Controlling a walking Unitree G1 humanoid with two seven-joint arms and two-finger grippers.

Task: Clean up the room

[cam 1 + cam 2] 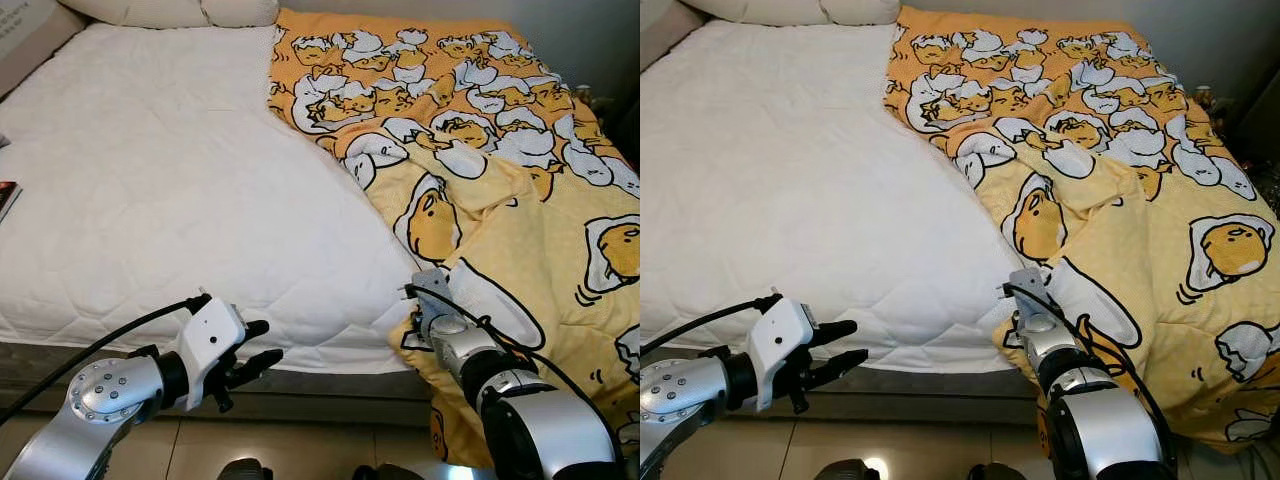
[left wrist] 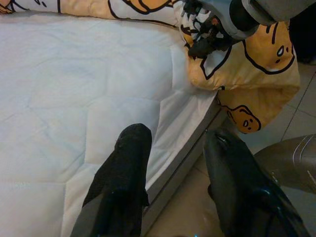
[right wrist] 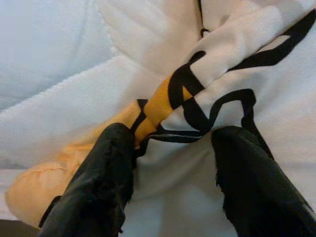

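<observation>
Blanket (image 1: 500, 190) bunched over bed's right half; mattress (image 1: 150, 180) bare, spreading not done. Right gripper (image 3: 168, 163) fingers spread astride blanket corner, seemingly not yet pinching. Left gripper (image 1: 250, 362) released, at bed's foot edge.

Both arms: silver metal shells with black joints. Left arm (image 1: 110, 390) has a ring of small screws, a white wrist block, and a black cable. Right arm (image 1: 530, 410) also cabled; wrist looks grey, partly hidden. Jaws matte black, rounded tips.
</observation>
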